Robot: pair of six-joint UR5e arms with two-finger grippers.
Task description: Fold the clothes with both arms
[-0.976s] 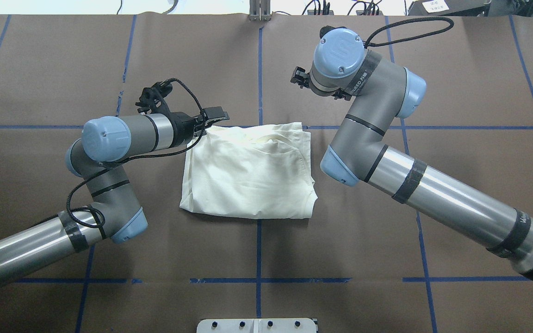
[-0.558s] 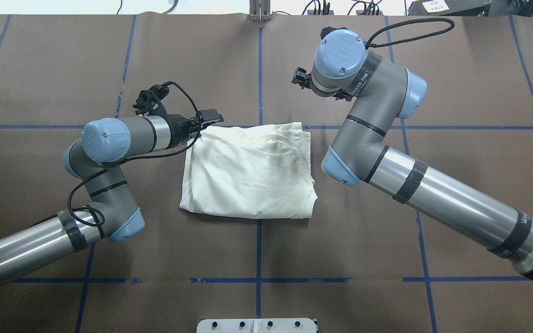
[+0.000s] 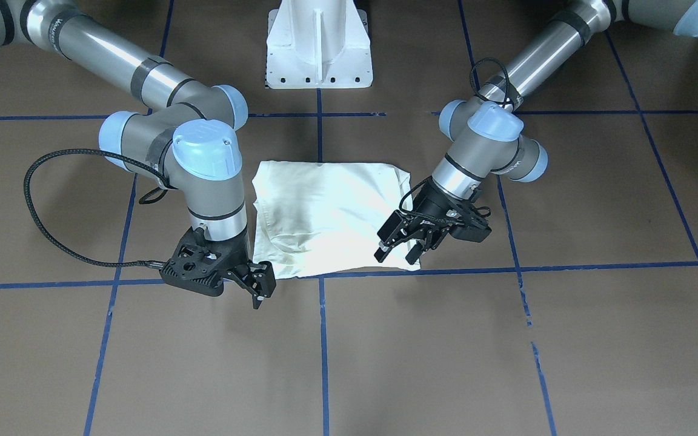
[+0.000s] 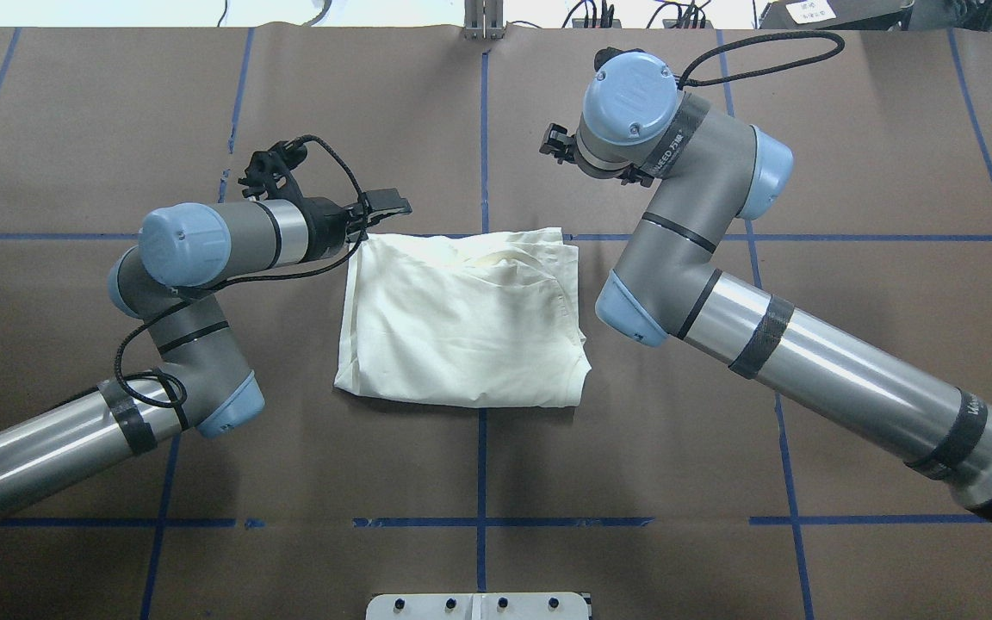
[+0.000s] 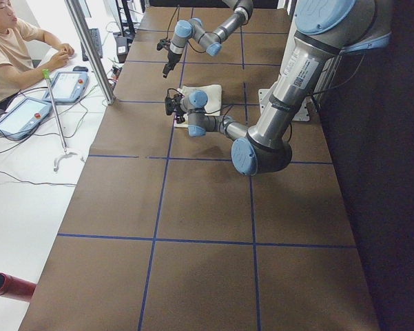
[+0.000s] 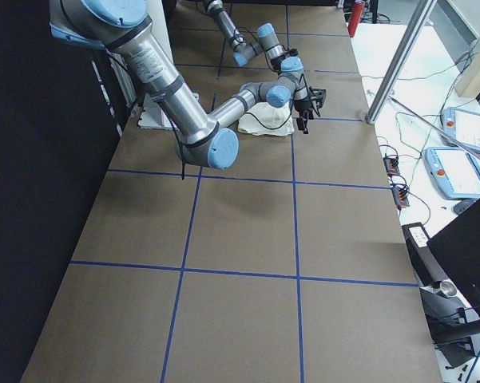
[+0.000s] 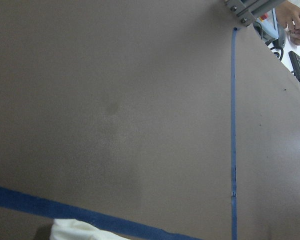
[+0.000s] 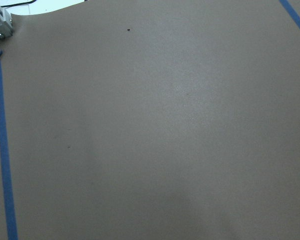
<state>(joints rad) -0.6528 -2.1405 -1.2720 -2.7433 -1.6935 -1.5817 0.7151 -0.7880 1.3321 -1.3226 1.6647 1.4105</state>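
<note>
On table [image 4: 74, 129]: folded T-shirt [image 4: 461, 327]; right arm [image 4: 806, 353] lettering illegible.

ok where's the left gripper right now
In the overhead view the left gripper is at the far left corner of the folded T-shirt, jaws apart, near the blue tape line.

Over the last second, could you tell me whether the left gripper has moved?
Yes. In the overhead view the left gripper has slid left, away from the central blue tape line and the shirt.
</note>
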